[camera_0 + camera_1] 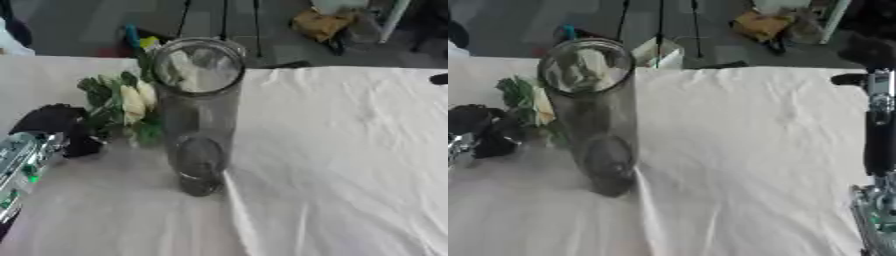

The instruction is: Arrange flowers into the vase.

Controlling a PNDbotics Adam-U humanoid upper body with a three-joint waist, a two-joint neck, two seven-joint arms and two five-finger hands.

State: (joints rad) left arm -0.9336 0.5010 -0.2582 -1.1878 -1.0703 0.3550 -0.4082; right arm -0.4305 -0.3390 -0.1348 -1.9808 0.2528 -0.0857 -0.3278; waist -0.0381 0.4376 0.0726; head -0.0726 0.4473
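The tall glass vase (199,115) stands mid-table on the white cloth (341,160). At its nine o'clock, the left hand (59,127) is curled round a bunch of flowers (127,105). Swinging them in low could knock the vase over.

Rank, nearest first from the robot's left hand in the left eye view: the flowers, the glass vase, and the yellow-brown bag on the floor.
From the left hand, at the table's left edge:
1. Flowers, just to its right, against the hand.
2. Glass vase, past the flowers, mid-table.
3. Yellow-brown bag, on the floor beyond the table, far right.
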